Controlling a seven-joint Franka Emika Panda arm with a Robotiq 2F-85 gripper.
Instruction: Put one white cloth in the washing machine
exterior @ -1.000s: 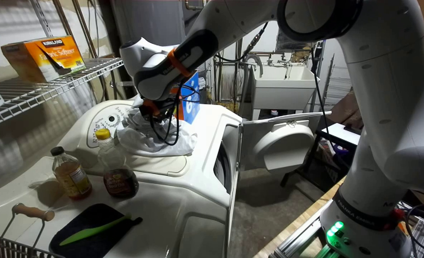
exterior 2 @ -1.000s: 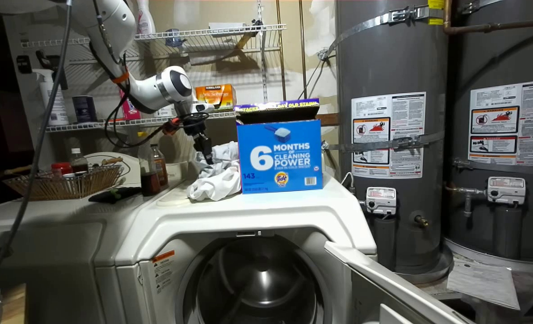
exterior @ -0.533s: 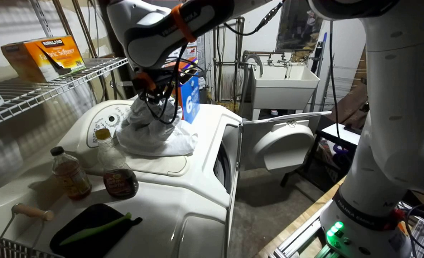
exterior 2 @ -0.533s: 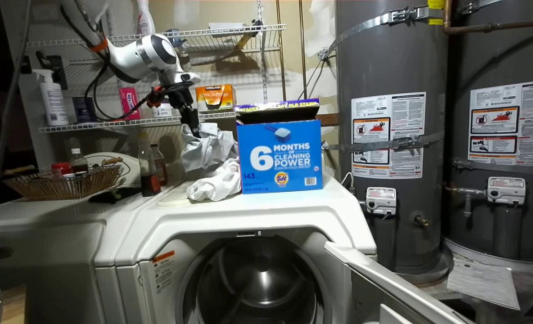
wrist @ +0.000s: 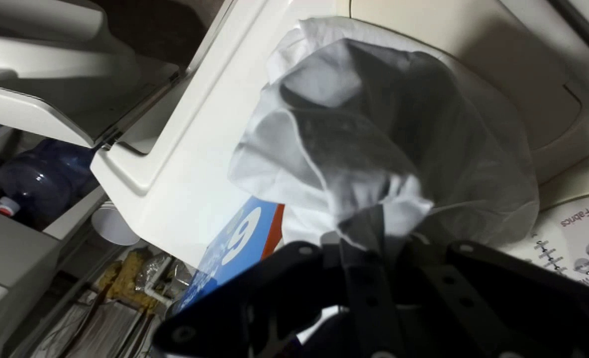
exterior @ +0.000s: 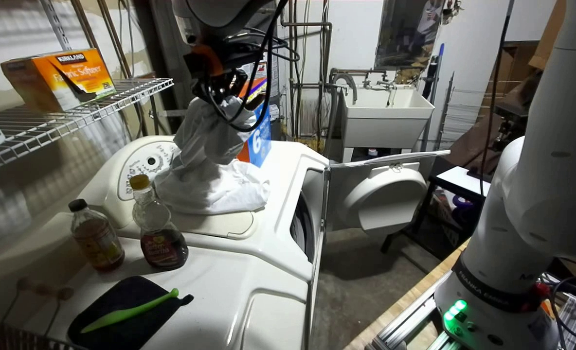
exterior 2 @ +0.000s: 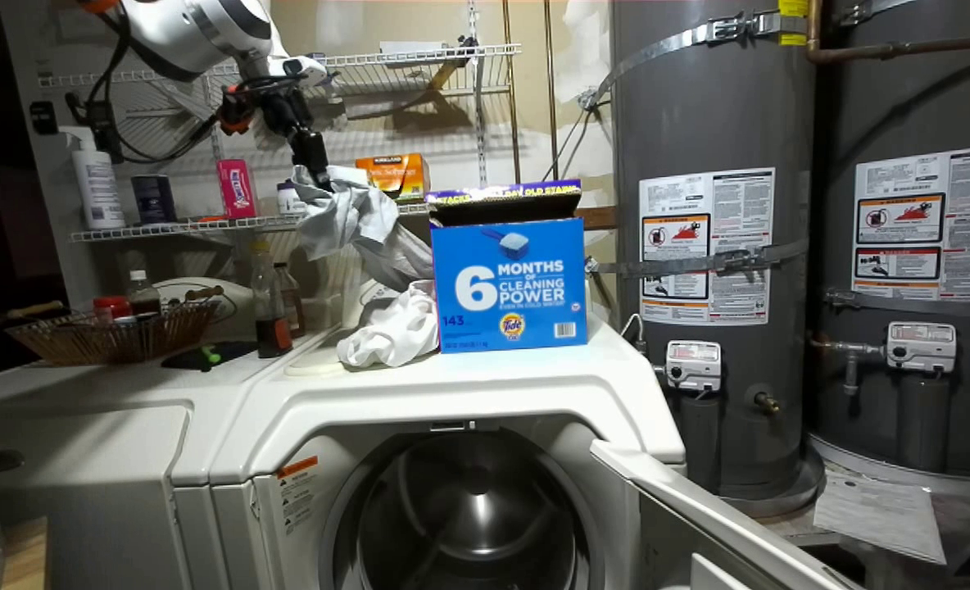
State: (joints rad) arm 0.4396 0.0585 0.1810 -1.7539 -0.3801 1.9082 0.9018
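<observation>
My gripper point(exterior: 222, 95) is shut on a white cloth point(exterior: 205, 131) and holds it raised above the washing machine point(exterior: 288, 155). In an exterior view, the gripper point(exterior 2: 319, 176) grips the cloth point(exterior 2: 346, 217) near one end, and the rest trails down behind the detergent box. In the wrist view, the bunched cloth point(wrist: 344, 144) comes out between the fingertips point(wrist: 379, 243). More white cloth point(exterior 2: 395, 328) lies on the machine top beside the box; I cannot tell whether the two touch. The washing machine's door point(exterior: 390, 194) is open, and its drum point(exterior 2: 469, 508) shows.
A blue detergent box point(exterior 2: 509, 283) stands on the machine top. Two bottles point(exterior: 164, 238) point(exterior: 97, 238), a black mat with a green utensil point(exterior: 132, 308) and a wicker basket point(exterior 2: 124, 336) are on the neighbouring machine. A wire shelf point(exterior: 137, 90) holds an orange softener box point(exterior: 59, 78).
My gripper has risen from the cloth pile, lifting one cloth up and, in an exterior view, leftward away from the detergent box. The lower white cloth has stayed on the machine top.
</observation>
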